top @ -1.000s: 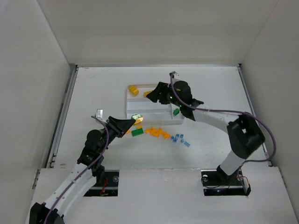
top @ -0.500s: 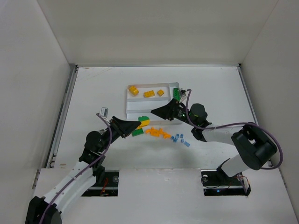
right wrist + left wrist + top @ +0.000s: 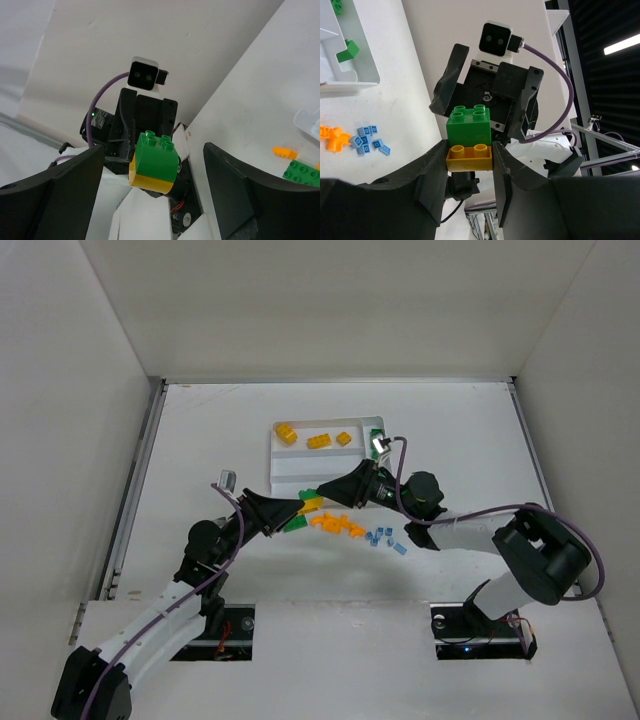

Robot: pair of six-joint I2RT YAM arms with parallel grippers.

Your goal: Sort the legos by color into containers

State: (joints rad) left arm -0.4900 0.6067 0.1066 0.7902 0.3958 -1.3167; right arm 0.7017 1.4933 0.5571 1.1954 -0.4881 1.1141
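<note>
My left gripper [image 3: 297,507] is shut on the yellow lower brick [image 3: 469,157] of a two-brick stack with a green brick [image 3: 468,126] on top, held above the table in front of the white tray [image 3: 276,465]. My right gripper [image 3: 323,495] faces it, jaws wide open on either side of the green brick [image 3: 157,155], not touching it. Three yellow bricks [image 3: 319,441] lie in the tray's far section and two green ones [image 3: 377,440] in the narrow side section.
Loose on the table in front of the tray: several orange bricks [image 3: 338,525], several small blue bricks [image 3: 386,537] and a green brick [image 3: 295,525]. White walls enclose the table on three sides.
My right gripper has swung from over the tray up and toward me until it faces the left gripper's stack. My left gripper has shifted slightly right with the stack.
</note>
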